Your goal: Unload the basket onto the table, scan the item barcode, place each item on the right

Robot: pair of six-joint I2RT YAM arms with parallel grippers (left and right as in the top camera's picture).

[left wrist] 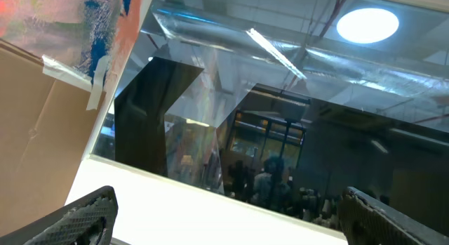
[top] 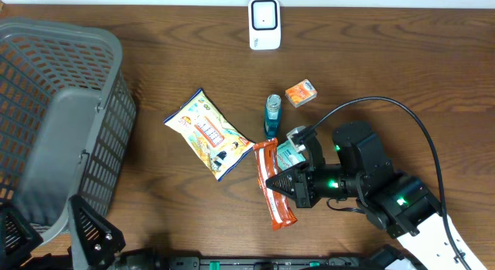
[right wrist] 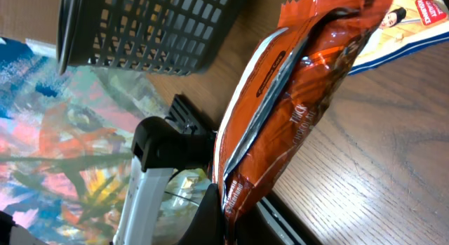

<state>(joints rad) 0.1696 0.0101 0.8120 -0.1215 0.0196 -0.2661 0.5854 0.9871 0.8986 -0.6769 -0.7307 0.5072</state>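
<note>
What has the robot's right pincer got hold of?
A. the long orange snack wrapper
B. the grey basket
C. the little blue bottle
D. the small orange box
A: the right wrist view shows the orange snack wrapper clamped in the closed right pincer, while the blue bottle and small orange box lie apart from its tips.

Grey basket (top: 112, 146), small orange box (top: 301, 93)
</note>
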